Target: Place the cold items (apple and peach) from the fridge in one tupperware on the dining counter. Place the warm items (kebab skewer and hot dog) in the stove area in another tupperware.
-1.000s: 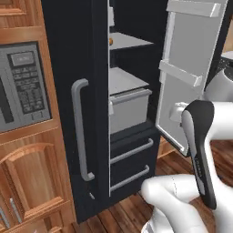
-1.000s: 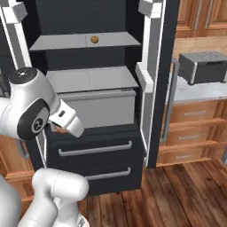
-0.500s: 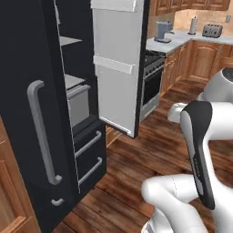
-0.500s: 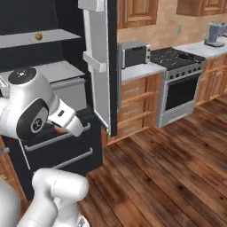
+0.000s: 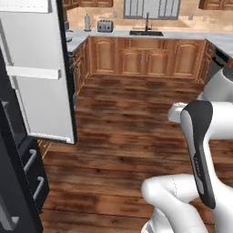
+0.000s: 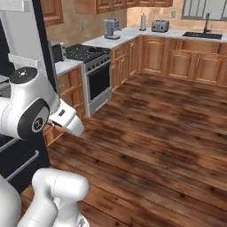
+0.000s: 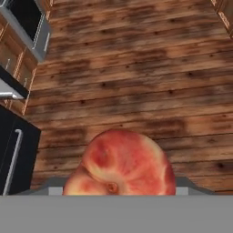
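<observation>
**Peach in the gripper above the wooden floor**

The gripper (image 7: 119, 193) has its jaws spread wide around a peach (image 7: 120, 164), a round red-and-yellow fruit that sits right at the hand, pinched between the jaws so closely that the finger tips themselves are hidden behind it. Straight below the held peach lies the dark plank floor (image 7: 136, 82), with nothing on it.

Off to one side of the gripper, close by, stands the fridge (image 5: 18, 182), black-fronted with grey handles on its lower drawers; its pale inner door (image 5: 38, 77) hangs open toward the room. Just past the fridge, on the same side, comes a short stretch of worktop (image 6: 66, 66) over wooden cabinets, then the stove (image 6: 95, 71), silver with a black top and a black oven window.

Farther out, well apart from the gripper, the pale worktop runs along the wall and around the corner. A coffee maker (image 6: 110, 28) stands beside the stove, a toaster (image 6: 159, 25) farther along, and a sink (image 6: 199, 34) with a tap under the window.
</observation>
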